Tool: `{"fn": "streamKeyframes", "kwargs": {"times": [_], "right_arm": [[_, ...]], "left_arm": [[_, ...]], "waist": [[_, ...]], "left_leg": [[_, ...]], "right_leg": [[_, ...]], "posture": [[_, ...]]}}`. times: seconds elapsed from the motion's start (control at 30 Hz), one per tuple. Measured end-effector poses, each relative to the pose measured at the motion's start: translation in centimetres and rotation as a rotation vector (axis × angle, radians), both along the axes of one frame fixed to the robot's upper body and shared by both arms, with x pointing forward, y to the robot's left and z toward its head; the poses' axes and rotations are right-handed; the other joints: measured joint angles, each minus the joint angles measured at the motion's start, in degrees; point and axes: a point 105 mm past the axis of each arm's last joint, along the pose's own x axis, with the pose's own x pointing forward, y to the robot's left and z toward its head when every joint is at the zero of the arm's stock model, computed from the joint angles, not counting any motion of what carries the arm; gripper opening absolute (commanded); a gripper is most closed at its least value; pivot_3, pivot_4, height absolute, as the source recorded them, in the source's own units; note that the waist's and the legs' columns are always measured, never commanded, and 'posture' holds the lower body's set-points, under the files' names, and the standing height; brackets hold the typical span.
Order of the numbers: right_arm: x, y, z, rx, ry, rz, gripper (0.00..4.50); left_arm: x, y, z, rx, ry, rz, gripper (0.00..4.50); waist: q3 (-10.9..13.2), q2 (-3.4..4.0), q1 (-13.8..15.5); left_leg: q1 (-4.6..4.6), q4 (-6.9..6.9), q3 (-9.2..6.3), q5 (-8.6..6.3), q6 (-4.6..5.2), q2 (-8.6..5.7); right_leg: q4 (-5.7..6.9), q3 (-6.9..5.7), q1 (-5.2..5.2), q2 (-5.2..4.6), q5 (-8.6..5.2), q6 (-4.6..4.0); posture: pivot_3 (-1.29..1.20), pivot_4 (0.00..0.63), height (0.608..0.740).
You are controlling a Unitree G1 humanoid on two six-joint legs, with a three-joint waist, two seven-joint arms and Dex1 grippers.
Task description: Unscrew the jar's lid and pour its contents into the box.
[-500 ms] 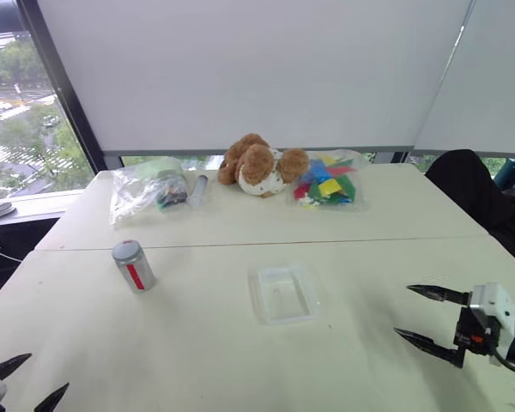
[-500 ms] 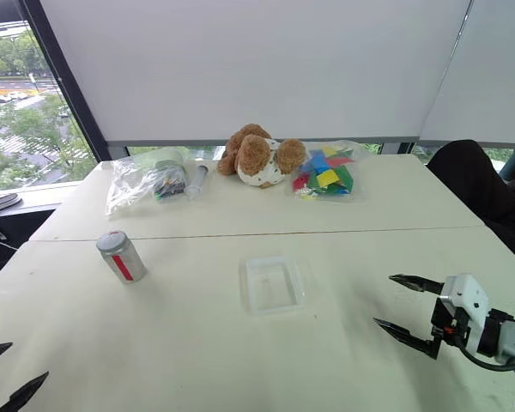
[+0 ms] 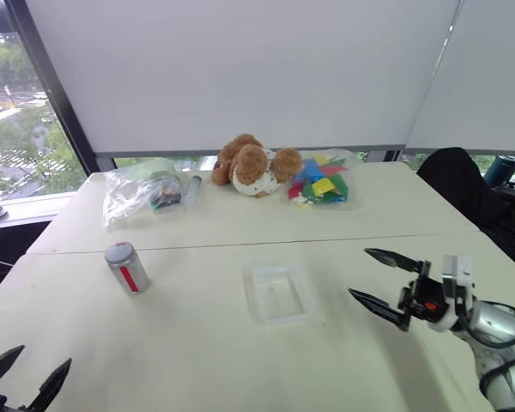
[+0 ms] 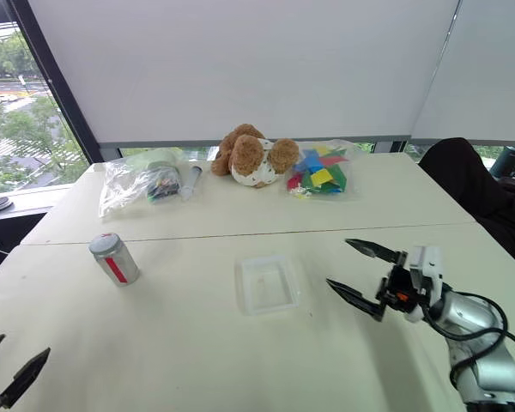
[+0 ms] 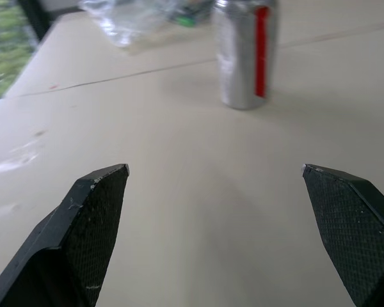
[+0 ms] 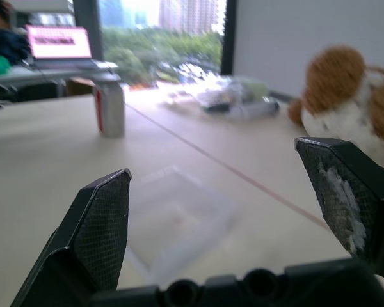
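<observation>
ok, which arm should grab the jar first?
Left. The left gripper is open on the jar's side, pointing at it; the right gripper, also open, sits just right of the box.

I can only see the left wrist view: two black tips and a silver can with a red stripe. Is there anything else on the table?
Observer: Yes. A shallow clear box lies flat near the table's middle, to the right of the jar.
Operator: Is the jar already open?
Observer: No, its lid sits on top and the jar stands upright.
Operator: Where is the other arm?
Observer: The right tool hangs open just right of the box, holding nothing.
Operator: Anything farther back?
Observer: A brown plush toy lies between two clear bags at the far edge, the right bag holding coloured pieces.
</observation>
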Motion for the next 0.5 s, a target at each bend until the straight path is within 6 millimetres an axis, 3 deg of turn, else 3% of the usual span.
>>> {"fn": "streamKeyframes", "kwargs": {"times": [0.1,0.2,0.5], "right_arm": [[-0.1,2.1,0.1,0.016,-0.019,0.106,4.5],[-0.3,3.3,0.3,0.009,-0.044,0.173,4.5],[-0.2,2.4,-1.0,-0.009,-0.015,0.174,4.5]], "left_arm": [[-0.6,-0.5,-1.6,-0.099,-0.041,0.162,4.47],[0.5,-2.3,-2.5,-0.144,-0.047,0.197,4.47],[7.4,-6.5,0.5,-0.081,-0.1,0.166,4.47]], "waist": [[0.01,-0.02,0.42],[0.01,-0.08,1.17],[-0.07,-0.12,1.54]], "left_leg": [[-0.03,0.19,0.0,-0.02,-0.04,-0.04],[-0.03,0.35,-0.06,-0.02,-0.05,-0.08],[0.07,0.34,-0.04,0.02,-0.08,-0.01]], "right_leg": [[-0.01,-0.04,0.09,0.14,0.02,0.01],[0.02,-0.08,0.19,0.15,0.05,-0.05],[0.16,-0.07,0.17,0.32,0.14,-0.13]], "posture": [[0.0,0.15,0.74],[0.0,0.15,0.74],[0.0,0.15,0.74]]}}
